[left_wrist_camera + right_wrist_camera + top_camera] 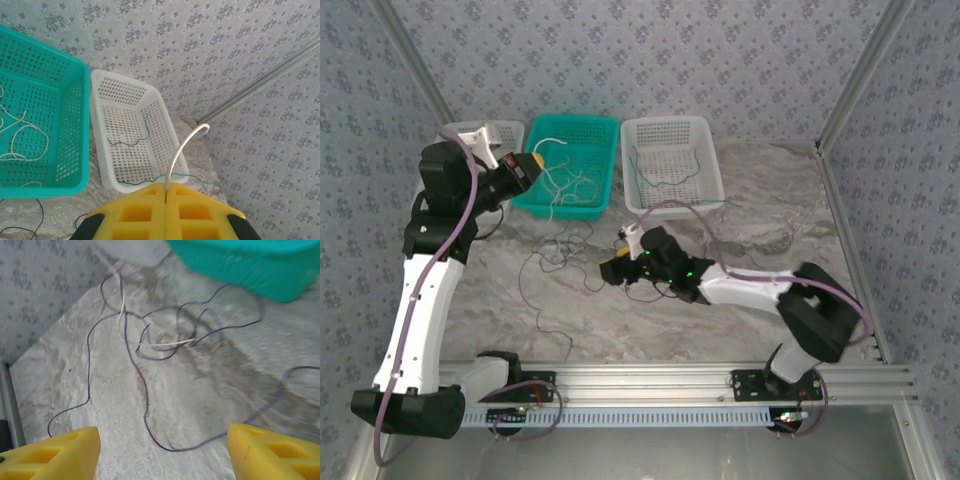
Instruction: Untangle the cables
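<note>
Left fingers are pressed together, pinching a pale cable by the teal basket. Right fingers are spread wide over dark cables tangled on the marble surface. A green cable sits in the white basket.

Three baskets stand in a row along the far edge of the table: the left basket near the far left corner, the middle basket just beside it, and the right basket next along. Loose cables lie in the middle basket. A single cable lies in the right basket and trails over its near rim. A tangle lies on the table in front of the middle basket. The left gripper hangs over the middle basket's left rim, and the right gripper sits just right of the tangle.
</note>
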